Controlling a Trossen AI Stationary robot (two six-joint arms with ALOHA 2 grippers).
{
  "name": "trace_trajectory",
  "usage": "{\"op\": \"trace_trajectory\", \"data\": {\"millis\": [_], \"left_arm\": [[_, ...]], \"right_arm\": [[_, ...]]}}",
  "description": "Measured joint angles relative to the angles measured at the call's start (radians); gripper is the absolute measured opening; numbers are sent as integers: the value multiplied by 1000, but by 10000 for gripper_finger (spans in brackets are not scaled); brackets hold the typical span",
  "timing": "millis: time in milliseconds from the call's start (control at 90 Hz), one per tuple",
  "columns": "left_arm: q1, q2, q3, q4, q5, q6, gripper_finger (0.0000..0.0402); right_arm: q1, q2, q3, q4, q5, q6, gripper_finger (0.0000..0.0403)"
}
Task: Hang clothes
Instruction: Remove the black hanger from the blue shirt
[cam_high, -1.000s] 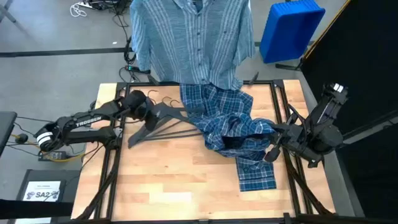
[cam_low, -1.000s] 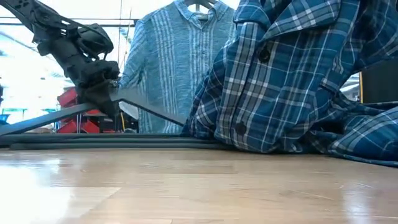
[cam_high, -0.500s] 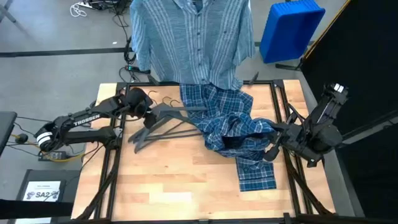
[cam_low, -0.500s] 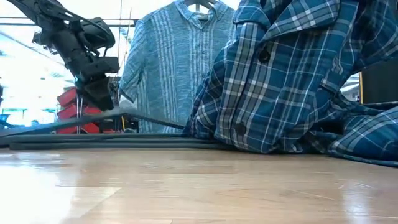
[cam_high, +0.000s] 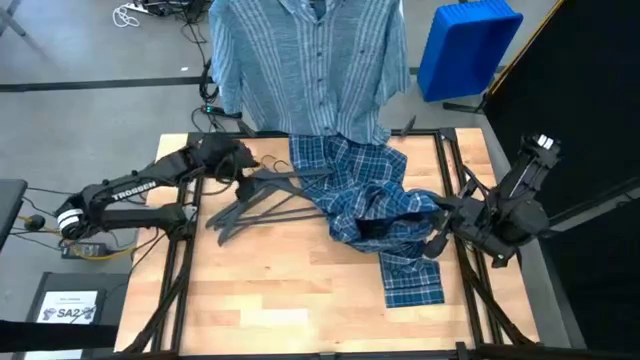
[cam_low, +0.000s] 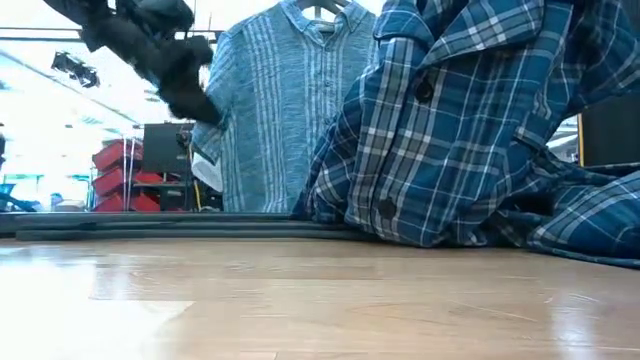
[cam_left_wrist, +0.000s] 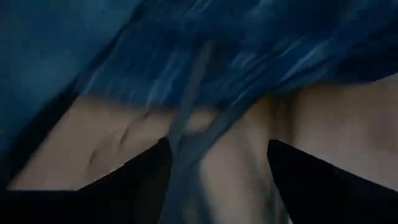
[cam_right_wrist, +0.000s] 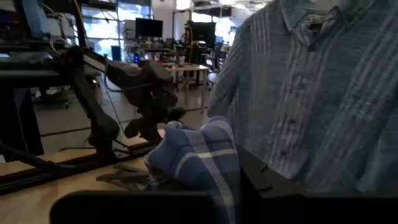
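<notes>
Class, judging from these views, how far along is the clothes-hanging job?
Done: the striped shirt hangs behind the table. In hand: the right end effector grips the plaid shirt, which lies crumpled on the table; the left end effector hovers above the hangers. Left: hanging the plaid shirt.

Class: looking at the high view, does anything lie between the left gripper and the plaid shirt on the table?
Yes. The dark hangers lie on the table between the left gripper and the plaid shirt, their far ends reaching the shirt's edge.
</notes>
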Motion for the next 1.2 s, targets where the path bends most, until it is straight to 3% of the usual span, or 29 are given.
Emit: {"op": "trace_trajectory", "data": {"millis": [200,356,444,589,833,978,1200], "left_arm": [[-173,88,-2,264,7,117,254],[-271,258,-3,467,-28,194,270],[-284,370,0,573,-51,196,282],[-287,532,56,605,-45,190,306],[-286,824,223,710,-113,204,329],[-324,937,358,786,-61,237,280],[-446,962,549,769,8,252,113]], "right_arm": [[-60,0,0,77,-118,-53,0],[-96,0,0,140,-203,-109,0],[-96,0,0,152,-231,-117,0],[-95,0,0,155,-230,-119,0],[-96,0,0,159,-299,-117,0],[-94,0,0,225,-469,-125,0],[-88,0,69,229,-462,-216,0]]}}
